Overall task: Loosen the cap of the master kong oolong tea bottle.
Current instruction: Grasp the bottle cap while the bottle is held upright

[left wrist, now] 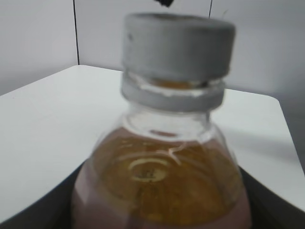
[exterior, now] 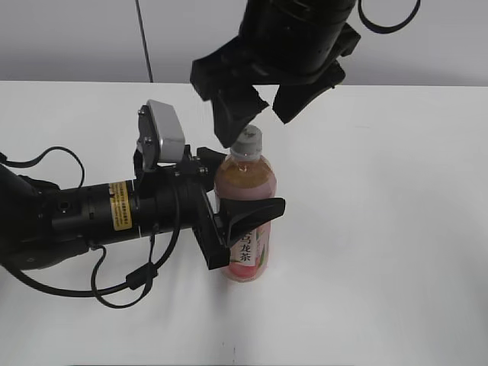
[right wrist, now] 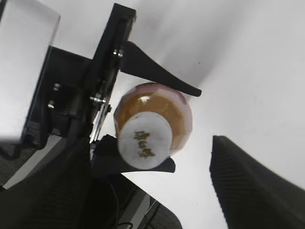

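Observation:
The master kong oolong tea bottle stands upright on the white table, with amber-pink tea and a pink label. Its white cap is on the neck. My left gripper is shut on the bottle's body from the left, one finger in front and one behind. The left wrist view shows the cap and the bottle's shoulder close up. My right gripper hangs open just above the cap, its fingers to either side and apart from it. The right wrist view looks down on the cap between my open right gripper's fingers.
The white table runs to a grey wall at the back. The left arm and its loose black cables lie across the table's left side. The left gripper's black fingers also show in the right wrist view.

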`<action>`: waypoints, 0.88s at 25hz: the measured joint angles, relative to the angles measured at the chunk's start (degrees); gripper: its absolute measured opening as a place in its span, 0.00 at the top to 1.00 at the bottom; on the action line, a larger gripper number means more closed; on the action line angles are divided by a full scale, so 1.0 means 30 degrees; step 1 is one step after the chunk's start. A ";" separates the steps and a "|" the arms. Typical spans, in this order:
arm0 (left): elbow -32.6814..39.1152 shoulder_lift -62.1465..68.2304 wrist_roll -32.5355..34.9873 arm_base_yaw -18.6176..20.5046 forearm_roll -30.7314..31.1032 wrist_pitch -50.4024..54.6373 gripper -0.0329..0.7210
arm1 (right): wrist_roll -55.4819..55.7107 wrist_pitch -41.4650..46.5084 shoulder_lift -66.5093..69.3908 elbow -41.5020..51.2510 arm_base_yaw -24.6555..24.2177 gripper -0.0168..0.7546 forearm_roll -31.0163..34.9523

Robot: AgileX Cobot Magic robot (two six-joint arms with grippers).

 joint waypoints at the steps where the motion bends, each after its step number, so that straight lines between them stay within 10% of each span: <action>1: 0.0000 0.0000 0.0000 0.0000 0.0000 0.0000 0.35 | 0.0037 0.0019 0.0000 0.0018 0.0000 0.22 -0.0114; 22: 0.0000 0.0000 0.0000 0.0000 0.0052 0.0000 0.35 | -0.0495 0.0019 0.0772 0.0057 0.0000 0.36 0.0340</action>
